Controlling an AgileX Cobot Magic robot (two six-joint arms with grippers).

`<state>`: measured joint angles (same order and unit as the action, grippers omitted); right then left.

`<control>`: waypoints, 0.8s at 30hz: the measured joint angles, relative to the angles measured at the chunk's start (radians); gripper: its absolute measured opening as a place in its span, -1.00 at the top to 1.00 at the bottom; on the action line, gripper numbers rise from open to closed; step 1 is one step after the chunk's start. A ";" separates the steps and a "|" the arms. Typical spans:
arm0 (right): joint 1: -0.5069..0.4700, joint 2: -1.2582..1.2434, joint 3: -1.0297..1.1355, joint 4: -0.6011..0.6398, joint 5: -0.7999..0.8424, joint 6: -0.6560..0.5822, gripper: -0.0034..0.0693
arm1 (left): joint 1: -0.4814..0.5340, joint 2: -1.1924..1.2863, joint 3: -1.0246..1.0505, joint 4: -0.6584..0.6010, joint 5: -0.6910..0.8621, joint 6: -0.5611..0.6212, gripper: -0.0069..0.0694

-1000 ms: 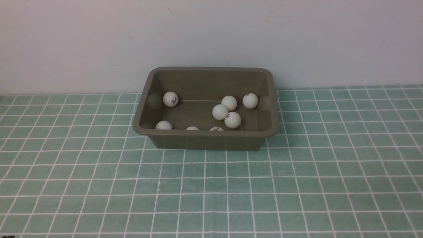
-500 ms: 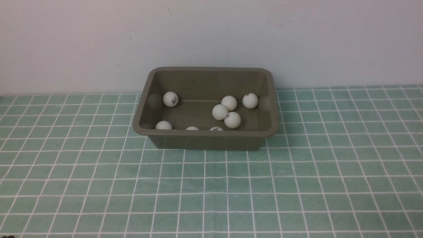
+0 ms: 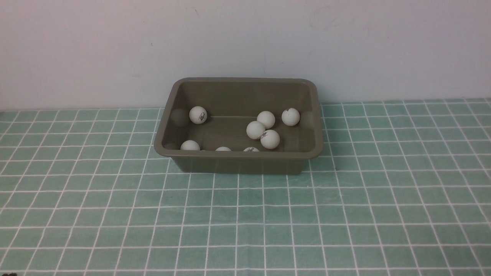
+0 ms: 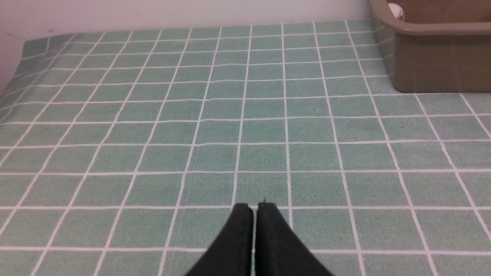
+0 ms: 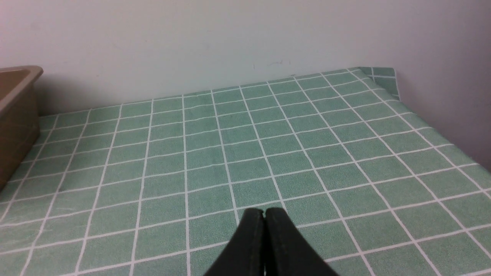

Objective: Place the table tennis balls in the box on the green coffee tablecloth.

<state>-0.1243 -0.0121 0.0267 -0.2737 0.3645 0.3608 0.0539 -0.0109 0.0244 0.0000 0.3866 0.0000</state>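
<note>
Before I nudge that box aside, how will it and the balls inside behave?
The box looks like thin plastic with a broad flat base, so it should slide on the cloth rather than tip. The balls lie loose inside and will probably roll and knock together; the walls look tall enough to keep them in.

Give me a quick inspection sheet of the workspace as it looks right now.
Surface: green checked tablecloth, flat; no balls lying on it.
Job's things: olive box upright near the wall; eight white balls visible inside, three half hidden behind the near rim; any more cannot be told.
Clutter: nothing seen.
Grippers: left gripper and right gripper both low over bare cloth, fingers together, holding nothing.
Cables: nothing seen.
Surroundings: plain pale wall behind the cloth.
</note>
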 joint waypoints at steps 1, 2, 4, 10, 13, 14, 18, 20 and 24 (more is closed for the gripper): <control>0.000 0.000 0.000 0.002 0.001 0.007 0.95 | 0.000 0.000 0.000 0.000 0.000 0.000 0.83; 0.000 0.000 0.000 0.002 0.001 0.011 0.95 | 0.000 0.000 0.000 0.000 0.000 0.000 0.83; 0.000 0.000 0.000 0.005 0.001 0.015 0.95 | 0.000 0.000 0.000 0.000 0.000 0.000 0.83; 0.000 0.000 0.000 0.005 0.001 0.013 0.95 | 0.000 0.000 0.000 0.000 0.000 0.000 0.83; 0.000 0.000 0.000 0.005 0.001 0.012 0.95 | 0.000 0.000 0.000 0.000 0.000 0.000 0.83; 0.000 0.000 0.000 0.005 0.001 0.012 0.95 | 0.000 0.000 0.000 0.000 0.000 0.000 0.83; 0.000 0.000 0.000 0.005 0.001 0.011 0.95 | 0.000 0.000 0.000 0.000 0.000 0.000 0.83; 0.000 0.000 0.000 0.005 0.001 0.011 0.95 | 0.000 0.000 0.000 0.000 0.000 0.000 0.83; 0.000 0.000 0.000 0.005 0.001 0.011 0.95 | 0.000 0.000 0.000 0.000 0.000 0.000 0.83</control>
<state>-0.1243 -0.0121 0.0266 -0.2687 0.3656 0.3717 0.0539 -0.0109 0.0244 0.0000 0.3866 0.0000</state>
